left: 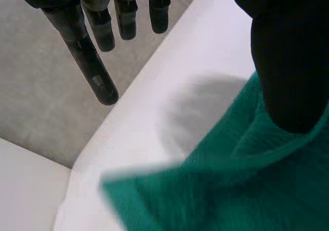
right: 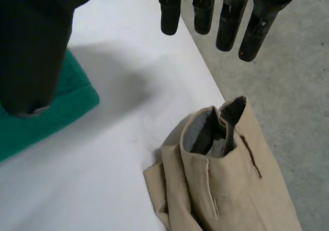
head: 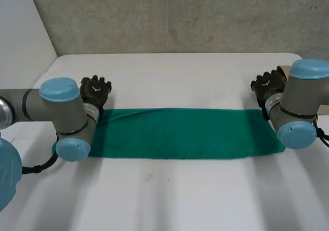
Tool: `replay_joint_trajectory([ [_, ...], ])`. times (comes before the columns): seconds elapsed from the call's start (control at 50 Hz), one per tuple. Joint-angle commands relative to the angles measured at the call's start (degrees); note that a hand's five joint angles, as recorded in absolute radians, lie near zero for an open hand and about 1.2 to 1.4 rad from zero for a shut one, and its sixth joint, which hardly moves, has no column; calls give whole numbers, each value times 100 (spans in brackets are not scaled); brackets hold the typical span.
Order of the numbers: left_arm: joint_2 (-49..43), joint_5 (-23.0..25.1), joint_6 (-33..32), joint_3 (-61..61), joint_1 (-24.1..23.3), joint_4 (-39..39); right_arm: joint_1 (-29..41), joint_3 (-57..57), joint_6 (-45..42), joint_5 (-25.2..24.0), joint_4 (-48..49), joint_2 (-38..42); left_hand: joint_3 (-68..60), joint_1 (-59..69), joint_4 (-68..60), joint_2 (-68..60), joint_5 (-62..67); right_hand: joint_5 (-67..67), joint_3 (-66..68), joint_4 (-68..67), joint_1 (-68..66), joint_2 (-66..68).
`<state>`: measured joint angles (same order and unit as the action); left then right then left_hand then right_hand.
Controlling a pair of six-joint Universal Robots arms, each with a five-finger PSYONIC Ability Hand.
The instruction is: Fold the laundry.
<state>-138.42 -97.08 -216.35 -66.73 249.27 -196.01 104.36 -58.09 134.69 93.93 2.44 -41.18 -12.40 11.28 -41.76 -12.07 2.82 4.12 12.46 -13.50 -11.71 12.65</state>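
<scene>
On the white counter a green towel lies flat as a long strip across the middle. The left hand sits at its far left corner, fingers straight and slightly spread, thumb just over the towel's edge, pinching nothing. The right hand sits at the far right corner, fingers likewise straight and unclenched, thumb over that corner. Beige trousers lie crumpled at the counter's edge, apart from the towel

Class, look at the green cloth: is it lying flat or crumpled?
Flat: the green cloth lies as one long smooth strip on the table. Whether it is doubled, cannot tell.
</scene>
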Motion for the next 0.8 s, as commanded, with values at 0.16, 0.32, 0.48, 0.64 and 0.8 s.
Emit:
replay_joint_trajectory([
  [0.16, 2327, 31, 558, -1807, -159, -148, -126, -1933, 1482, -621, 512, -2623, 240, -128, 3176, 207, -282, -412, -246, 350, 171, -265],
  [0.32, 3286, 391, 1411, -2968, -98, -165, -688, -3715, 1437, -1728, -138, -3537, 240, -128, 3176, 207, -282, -412, -246, 350, 171, -265],
  [0.48, 3304, 532, 1508, -3531, -1, -288, -1049, -4790, 1332, -2098, 642, -3398, 240, -128, 3176, 207, -282, 839, 1005, -901, -1080, 986],
  [0.64, 3260, 532, 1508, -3628, 34, -552, -1198, -4888, 1069, -2116, 1364, -2607, 240, -128, 3176, 207, -282, 2319, 2485, -2381, -2560, 2466],
  [0.8, 3269, 523, 1508, -3698, -27, -543, -1374, -4685, 1025, -1976, 1504, -2307, 240, -128, 3176, 207, -282, 6588, 6754, -6650, -6829, 6735],
])
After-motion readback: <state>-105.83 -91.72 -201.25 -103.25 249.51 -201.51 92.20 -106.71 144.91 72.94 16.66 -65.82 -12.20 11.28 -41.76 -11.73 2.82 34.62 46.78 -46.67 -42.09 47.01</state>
